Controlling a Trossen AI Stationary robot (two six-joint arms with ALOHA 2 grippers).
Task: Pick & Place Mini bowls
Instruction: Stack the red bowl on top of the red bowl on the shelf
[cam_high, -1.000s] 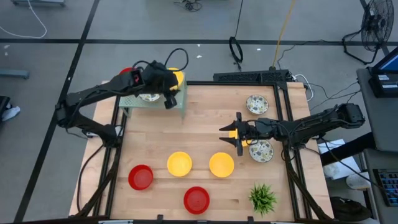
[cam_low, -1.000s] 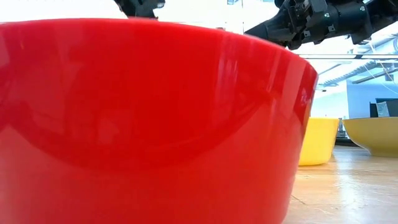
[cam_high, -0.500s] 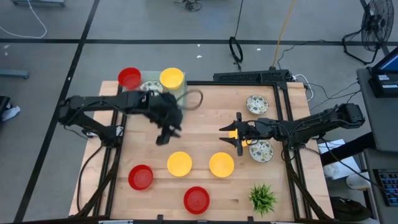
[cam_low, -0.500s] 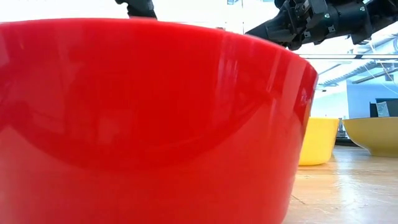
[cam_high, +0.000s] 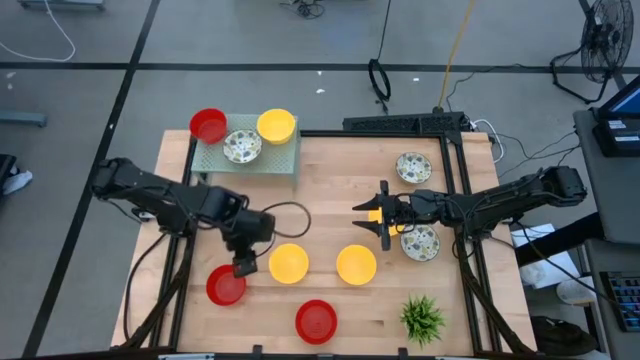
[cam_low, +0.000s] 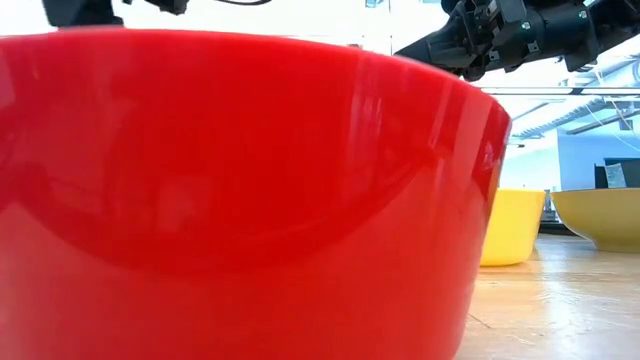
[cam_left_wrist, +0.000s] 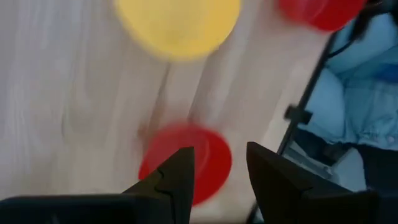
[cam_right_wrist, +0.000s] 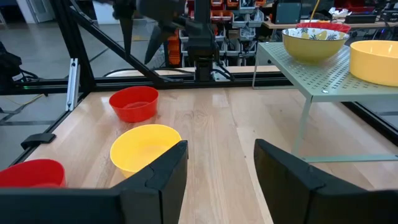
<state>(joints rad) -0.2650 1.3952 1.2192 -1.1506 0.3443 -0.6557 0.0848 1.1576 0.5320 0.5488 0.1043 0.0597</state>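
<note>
The left gripper (cam_high: 243, 266) hangs over the near-left part of the desk (cam_high: 330, 200), fingers parted and holding nothing. A red bowl (cam_high: 226, 285) lies just beside it, toward seven o'clock in the high view; the left wrist view shows that bowl (cam_left_wrist: 186, 160) right past the dark fingertips. Being round, the bowl has no long axis to line up with. The left arm is clearly the nearer one to it.

Farther out, a yellow bowl (cam_high: 289, 263) sits at three o'clock from the left gripper, another yellow bowl (cam_high: 356, 265) beyond it, and a second red bowl (cam_high: 316, 320) at the desk's near edge. The right gripper (cam_high: 381, 215) waits mid-desk, partly open and empty. On the green rack (cam_high: 285, 160) at the far-left corner stand a red, a patterned and a yellow bowl.

A second ago the left gripper was over that rack; it has since swung down to the near red bowl. The right arm has not moved.
</note>
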